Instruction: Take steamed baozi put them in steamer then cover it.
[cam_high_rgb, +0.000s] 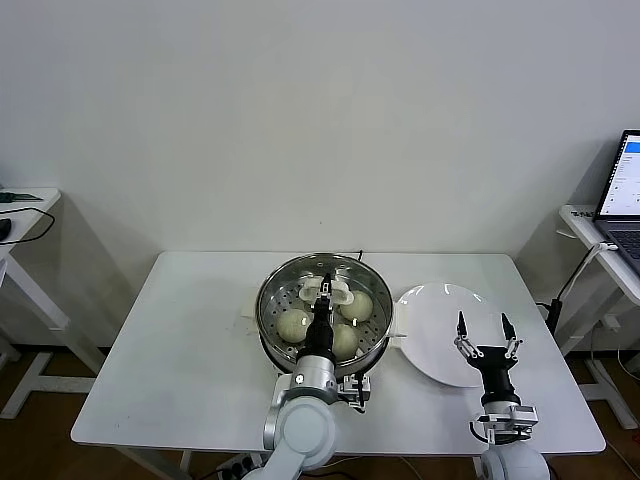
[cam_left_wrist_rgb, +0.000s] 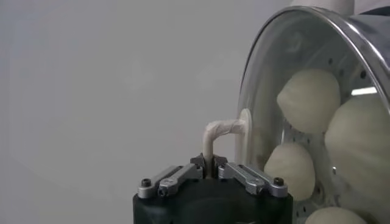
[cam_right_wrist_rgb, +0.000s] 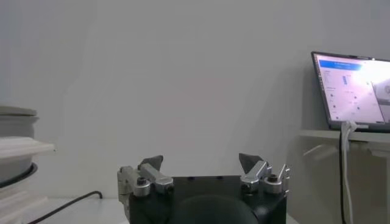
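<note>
Baozi (cam_high_rgb: 294, 323) sit in the steamer (cam_high_rgb: 275, 300) under the left hand (cam_high_rgb: 324, 290), apparently clamped on the lid handle (cam_left_wrist_rgb: 220, 130).

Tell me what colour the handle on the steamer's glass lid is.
White. The lid handle, pinched by the shut left gripper, shows best in the left wrist view.

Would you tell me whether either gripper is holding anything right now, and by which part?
The left gripper is shut on the white handle of the glass lid over the steamer. The right gripper is open above the plate, holding nothing.
</note>
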